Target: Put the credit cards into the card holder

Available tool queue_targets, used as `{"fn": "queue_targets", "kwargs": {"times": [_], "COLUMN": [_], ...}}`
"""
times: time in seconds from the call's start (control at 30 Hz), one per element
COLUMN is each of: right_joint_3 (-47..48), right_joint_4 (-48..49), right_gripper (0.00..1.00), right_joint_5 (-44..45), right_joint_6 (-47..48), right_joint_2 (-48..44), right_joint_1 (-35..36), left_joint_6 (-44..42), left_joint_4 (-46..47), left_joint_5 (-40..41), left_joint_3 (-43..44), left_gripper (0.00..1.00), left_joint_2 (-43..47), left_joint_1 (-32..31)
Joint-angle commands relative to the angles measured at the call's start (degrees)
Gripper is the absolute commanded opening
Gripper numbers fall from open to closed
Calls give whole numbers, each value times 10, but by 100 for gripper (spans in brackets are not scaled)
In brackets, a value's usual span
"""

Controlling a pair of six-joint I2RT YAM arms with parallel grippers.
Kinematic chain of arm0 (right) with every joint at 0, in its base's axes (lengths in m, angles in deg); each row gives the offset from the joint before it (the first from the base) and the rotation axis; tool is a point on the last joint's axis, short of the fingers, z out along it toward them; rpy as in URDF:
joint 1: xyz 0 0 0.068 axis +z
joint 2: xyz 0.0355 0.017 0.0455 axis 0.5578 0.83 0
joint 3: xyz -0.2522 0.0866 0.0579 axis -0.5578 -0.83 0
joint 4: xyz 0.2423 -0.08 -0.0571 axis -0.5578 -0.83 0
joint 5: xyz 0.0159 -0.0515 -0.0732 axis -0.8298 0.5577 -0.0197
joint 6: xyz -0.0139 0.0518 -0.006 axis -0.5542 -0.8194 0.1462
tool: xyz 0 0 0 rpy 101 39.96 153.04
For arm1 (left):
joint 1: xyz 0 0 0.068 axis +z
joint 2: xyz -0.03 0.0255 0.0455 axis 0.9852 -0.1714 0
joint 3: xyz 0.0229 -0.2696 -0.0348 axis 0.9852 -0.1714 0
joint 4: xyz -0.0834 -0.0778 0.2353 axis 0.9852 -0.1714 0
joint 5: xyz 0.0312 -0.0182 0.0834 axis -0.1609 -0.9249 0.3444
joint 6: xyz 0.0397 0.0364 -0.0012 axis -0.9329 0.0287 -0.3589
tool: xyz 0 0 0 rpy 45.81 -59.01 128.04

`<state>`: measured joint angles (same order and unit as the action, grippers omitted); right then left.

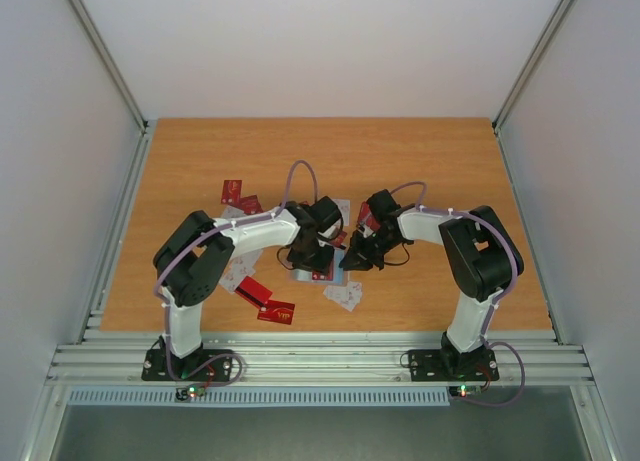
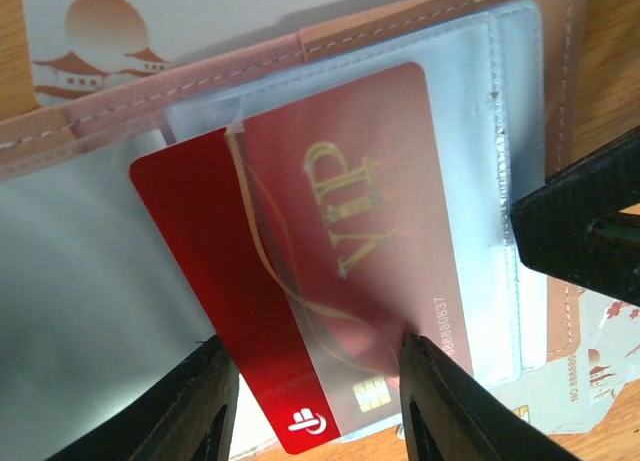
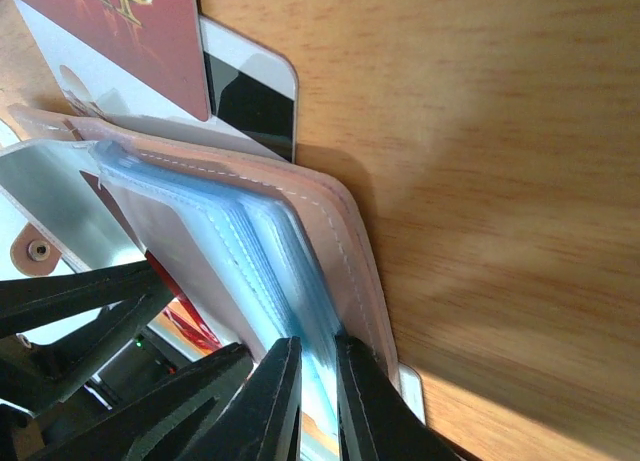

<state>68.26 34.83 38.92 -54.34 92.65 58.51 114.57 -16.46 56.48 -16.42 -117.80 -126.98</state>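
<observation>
Our left gripper (image 2: 315, 346) straddles one half-pocketed card (image 2: 330, 231), grip unclear; our right gripper (image 3: 318, 346) pinches the holder (image 3: 335, 231). Many cards (image 1: 276, 311) remain.

Two robot arms stand at the near edge: the left arm (image 1: 215, 256) and the right arm (image 1: 470, 261). One card holder (image 1: 303, 276) lies between them. At least six red credit cards show from above: two far left (image 1: 232, 191), two near left (image 1: 253, 292), one by the right arm (image 1: 365, 219), one on the holder (image 1: 322, 272). At least three white cards (image 1: 343, 296) show; any others are hidden.
</observation>
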Motion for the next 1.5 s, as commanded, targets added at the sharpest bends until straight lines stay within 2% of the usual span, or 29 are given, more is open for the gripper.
{"fn": "queue_targets", "kwargs": {"times": [0.0,0.17,0.33,0.7,0.83,1.17,1.47], "right_joint_3": [-14,-14,-12,-3,4,44,59], "right_joint_4": [-2,-1,-2,-11,-24,-96,-113], "right_gripper": [11,8,8,9,10,17,28], "right_joint_5": [73,72,73,74,76,89,49], "right_joint_6": [-2,-3,-3,1,12,73,104], "right_joint_2": [38,38,40,35,27,-20,-44], "right_joint_1": [11,11,11,11,10,3,-3], "left_joint_6": [-18,-25,-28,-13,-4,13,3], "left_joint_4": [1,8,10,54,54,60,40], "left_joint_5": [-6,-18,-35,-124,-124,-140,-152], "left_joint_3": [14,21,30,17,5,-27,-24], "left_gripper": [44,35,31,27,26,32,38], "left_joint_2": [-17,-22,-25,-15,-8,40,68], "left_joint_1": [0,-1,-1,2,17,57,70]}}
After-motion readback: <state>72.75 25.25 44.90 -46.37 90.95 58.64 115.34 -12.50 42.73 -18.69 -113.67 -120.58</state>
